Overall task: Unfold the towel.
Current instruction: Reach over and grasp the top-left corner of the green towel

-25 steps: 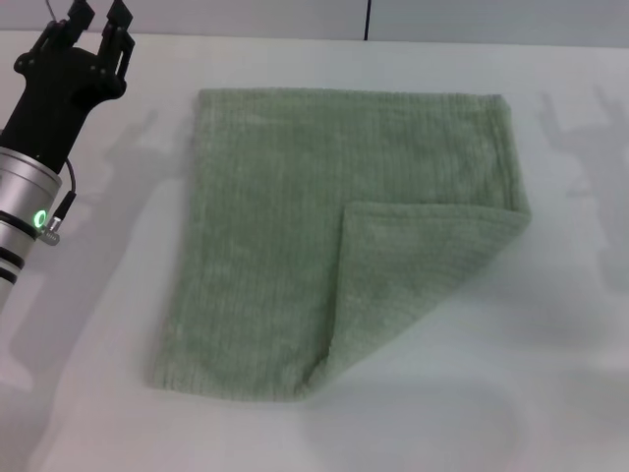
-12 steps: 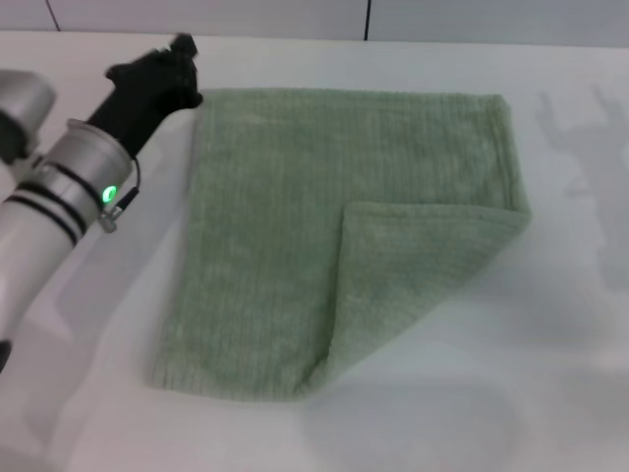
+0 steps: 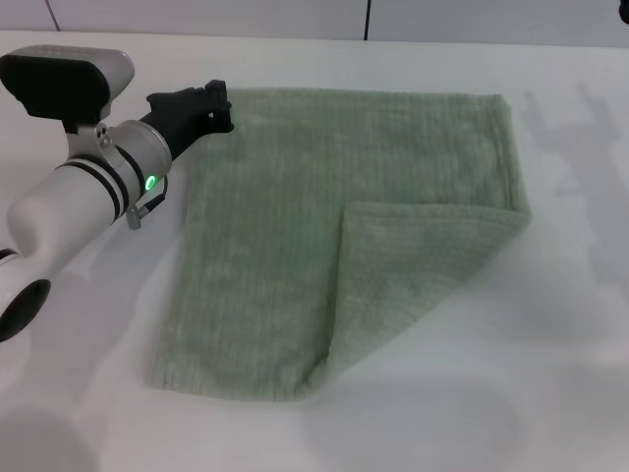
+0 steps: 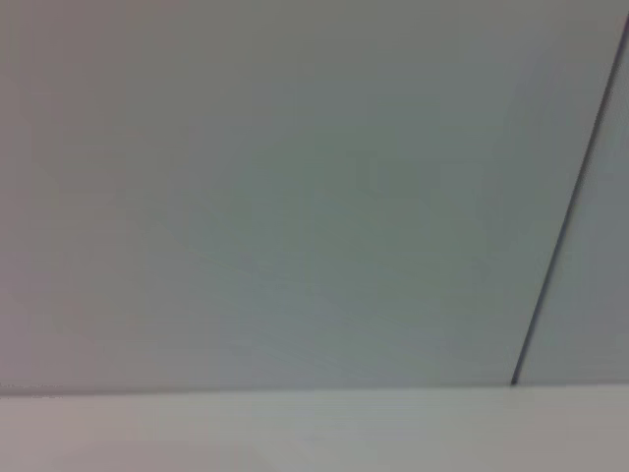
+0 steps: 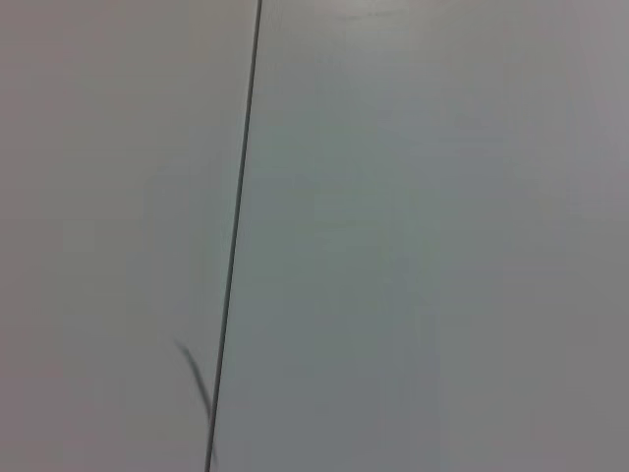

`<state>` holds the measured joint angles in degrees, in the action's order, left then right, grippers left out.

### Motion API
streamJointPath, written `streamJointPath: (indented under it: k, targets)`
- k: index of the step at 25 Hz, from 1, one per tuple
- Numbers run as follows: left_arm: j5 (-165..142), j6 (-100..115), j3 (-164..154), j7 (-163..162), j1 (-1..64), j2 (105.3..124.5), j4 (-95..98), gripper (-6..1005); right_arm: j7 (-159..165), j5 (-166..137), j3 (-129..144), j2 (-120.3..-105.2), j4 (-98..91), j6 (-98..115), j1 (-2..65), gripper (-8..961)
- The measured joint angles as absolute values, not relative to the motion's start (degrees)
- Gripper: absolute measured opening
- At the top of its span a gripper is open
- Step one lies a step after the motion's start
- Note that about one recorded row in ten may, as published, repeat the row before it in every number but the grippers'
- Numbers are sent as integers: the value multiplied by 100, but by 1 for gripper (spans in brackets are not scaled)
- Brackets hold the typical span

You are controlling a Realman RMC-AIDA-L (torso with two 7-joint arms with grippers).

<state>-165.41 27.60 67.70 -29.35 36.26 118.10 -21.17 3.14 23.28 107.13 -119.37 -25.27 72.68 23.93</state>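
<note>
The pale sage-green towel [image 3: 324, 236] lies flat on the white table [image 3: 550, 393] in the head view. Its near right corner is folded over onto the middle, and the flap [image 3: 423, 265] makes a diagonal fold line. My left gripper [image 3: 218, 104] is shut and reaches in from the left. It sits low at the towel's far left corner, fingers pointing over the hem. Only a dark sliver of my right arm [image 3: 622, 8] shows at the top right edge. Neither wrist view shows the towel.
A pale wall with a dark vertical seam [image 3: 368, 20] runs behind the table. The left wrist view shows only the wall and the table's far edge [image 4: 295, 393]. The right wrist view shows the wall and its seam [image 5: 236, 236].
My left arm has swung down and to the right, from upright at the far left to lying low with its gripper at the towel's far left corner. The towel has not moved.
</note>
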Motion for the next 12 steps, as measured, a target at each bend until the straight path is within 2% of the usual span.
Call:
streamJointPath:
  k: [12]
  targets:
    - [-16541, 1979, 6646, -2903, 3778, 11821, -2084, 17, 292, 2325, 10751, -11935, -2546, 7080, 2493, 738]
